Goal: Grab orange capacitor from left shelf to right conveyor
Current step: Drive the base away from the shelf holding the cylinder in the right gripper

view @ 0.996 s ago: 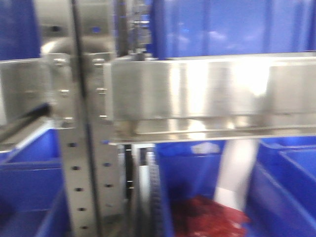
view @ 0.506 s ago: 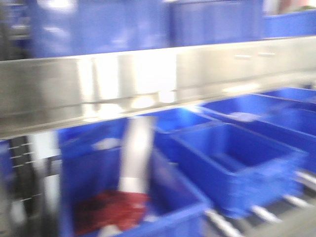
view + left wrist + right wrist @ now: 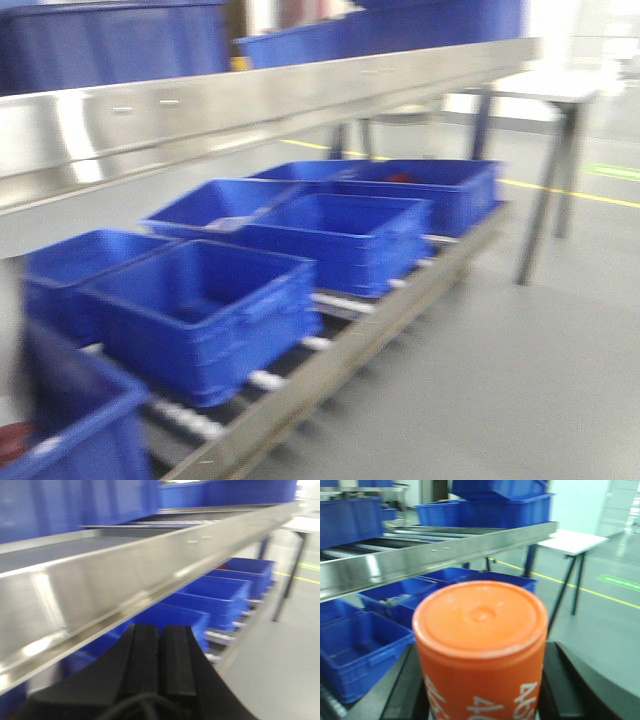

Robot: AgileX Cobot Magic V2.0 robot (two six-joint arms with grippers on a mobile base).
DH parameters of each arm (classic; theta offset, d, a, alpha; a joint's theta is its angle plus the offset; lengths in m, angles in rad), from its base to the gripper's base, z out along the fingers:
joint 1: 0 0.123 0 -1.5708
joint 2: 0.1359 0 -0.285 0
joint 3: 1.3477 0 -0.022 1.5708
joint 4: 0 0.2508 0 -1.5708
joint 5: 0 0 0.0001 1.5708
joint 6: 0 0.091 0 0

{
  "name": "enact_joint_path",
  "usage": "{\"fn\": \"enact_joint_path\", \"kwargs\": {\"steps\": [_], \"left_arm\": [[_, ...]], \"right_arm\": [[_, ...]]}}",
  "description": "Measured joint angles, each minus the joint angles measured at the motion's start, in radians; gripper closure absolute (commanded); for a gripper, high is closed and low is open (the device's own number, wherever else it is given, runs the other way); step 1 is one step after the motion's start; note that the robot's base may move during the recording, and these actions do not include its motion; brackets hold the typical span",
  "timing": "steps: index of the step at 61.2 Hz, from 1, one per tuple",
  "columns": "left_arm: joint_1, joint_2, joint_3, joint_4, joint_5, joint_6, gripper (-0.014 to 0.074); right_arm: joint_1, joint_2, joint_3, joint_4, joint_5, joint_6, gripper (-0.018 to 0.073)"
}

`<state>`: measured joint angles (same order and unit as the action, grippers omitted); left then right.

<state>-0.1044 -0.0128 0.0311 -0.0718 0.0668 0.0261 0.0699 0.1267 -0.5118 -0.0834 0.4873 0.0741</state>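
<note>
Step in hand: carry leg, as I judge it. The orange capacitor is off the left shelf and in my right gripper; the conveyor shows in no view.

Right gripper: pinching the capacitor, a black finger hard against each side of the can; flat top toward the wrist camera, white digits visible low on the body.

Left gripper: pads pressed together, nothing between them, sitting just under the shelf's steel rail.

Next move calls for: turning on toward the right to bring the conveyor into sight, grip unchanged and can kept upright. No release until the belt is seen beneath it.

Edges: the long steel rail runs close along my left side; blue bins sit on rollers below it. My left arm is the nearest thing to that rail.

Open room: bare grey floor to the right. A white-topped table with dark legs stands beyond the shelf's far end, well apart.

Caveat: all views are motion-blurred, so clearances are only roughly judged.
</note>
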Motion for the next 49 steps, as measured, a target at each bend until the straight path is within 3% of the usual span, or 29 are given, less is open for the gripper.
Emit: {"fn": "enact_joint_path", "kwargs": {"steps": [49], "left_arm": [[0.0, 0.0, 0.0, 0.0, 0.0, 0.0, 0.0723]], "right_arm": [[0.0, 0.0, 0.0, 0.0, 0.0, 0.0, 0.0504]]}}
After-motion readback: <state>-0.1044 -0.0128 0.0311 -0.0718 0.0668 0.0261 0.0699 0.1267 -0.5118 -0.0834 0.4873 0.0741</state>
